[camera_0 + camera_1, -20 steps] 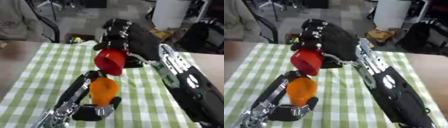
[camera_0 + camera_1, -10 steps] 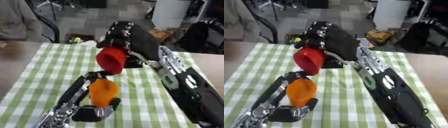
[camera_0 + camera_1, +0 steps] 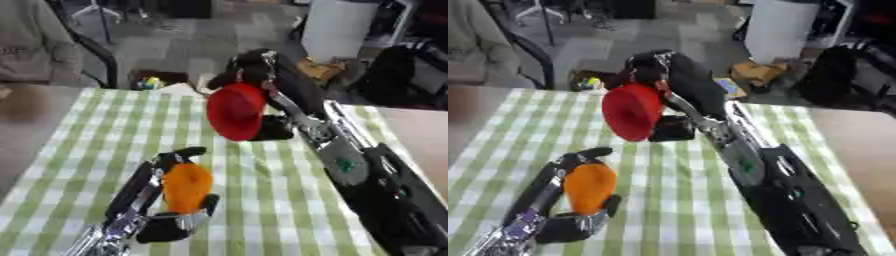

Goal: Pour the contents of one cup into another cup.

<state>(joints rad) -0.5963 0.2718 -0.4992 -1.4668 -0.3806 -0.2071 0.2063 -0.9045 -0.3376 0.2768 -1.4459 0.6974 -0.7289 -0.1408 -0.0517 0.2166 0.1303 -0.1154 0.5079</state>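
A red cup (image 3: 234, 111) hangs in the air above the middle of the checked table, tipped on its side with its open mouth facing me. My right hand (image 3: 259, 70) is shut on it from behind, the arm running in from the lower right. Lower down and to the left stands an orange cup (image 3: 185, 186), with my left hand (image 3: 166, 200) curled round it; fingers show above it and the thumb below. The red cup sits up and to the right of the orange one, apart from it. I cannot see inside the orange cup.
A green and white checked cloth (image 3: 105, 135) covers the table. My right arm (image 3: 367, 175) fills the table's right side. Beyond the far edge are a dark chair (image 3: 96, 55), a box holding a yellow-green thing (image 3: 153, 80) and floor clutter. A person in grey (image 3: 31, 40) stands far left.
My right hand has moved the red cup a little to the right, away from the orange cup. The left hand and orange cup have moved down and a little to the left.
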